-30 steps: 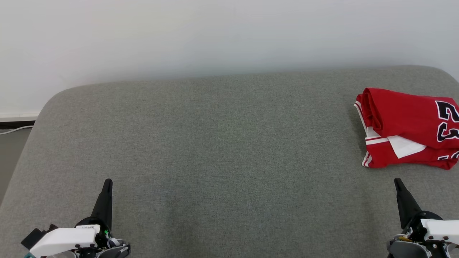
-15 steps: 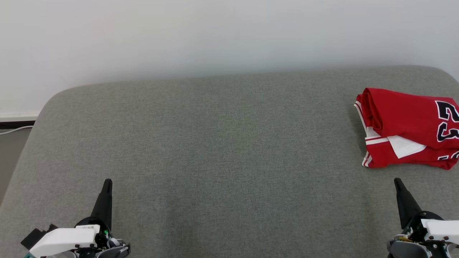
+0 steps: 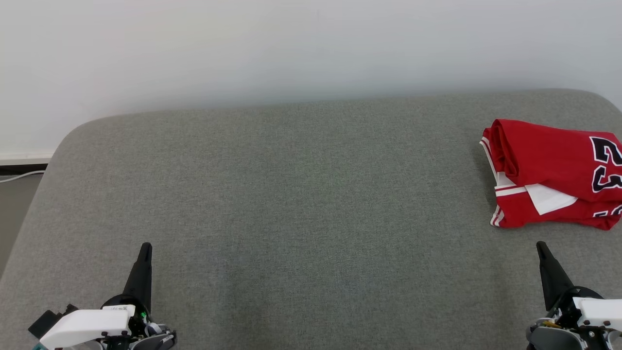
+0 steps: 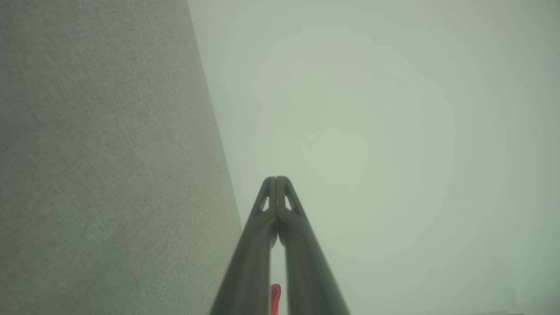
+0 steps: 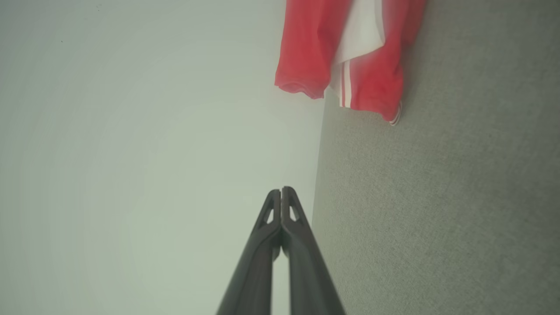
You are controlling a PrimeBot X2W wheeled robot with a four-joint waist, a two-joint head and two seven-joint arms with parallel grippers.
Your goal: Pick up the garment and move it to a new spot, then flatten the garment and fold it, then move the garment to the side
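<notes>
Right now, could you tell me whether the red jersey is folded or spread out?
Folded: the jersey lies in stacked layers, its left edge rolled.

The worktop (image 3: 301,194) is a broad, padded surface covered in grey woven fabric. Its two far corners are rounded. Its far edge runs along the wall (image 3: 291,48); whether the two touch cannot be determined. The wall is plain, off-white and uniform. A soft shadow band lies on the wall just above the worktop's far edge. Left of the worktop, a strip of grey-brown floor (image 3: 14,209) is visible. A pale skirting board (image 3: 24,158) lines the wall base there, with a dark band beneath it. A thin white cable (image 3: 22,175) lies on the floor near the skirting board. Lighting is even and diffuse across fabric and wall.
</notes>
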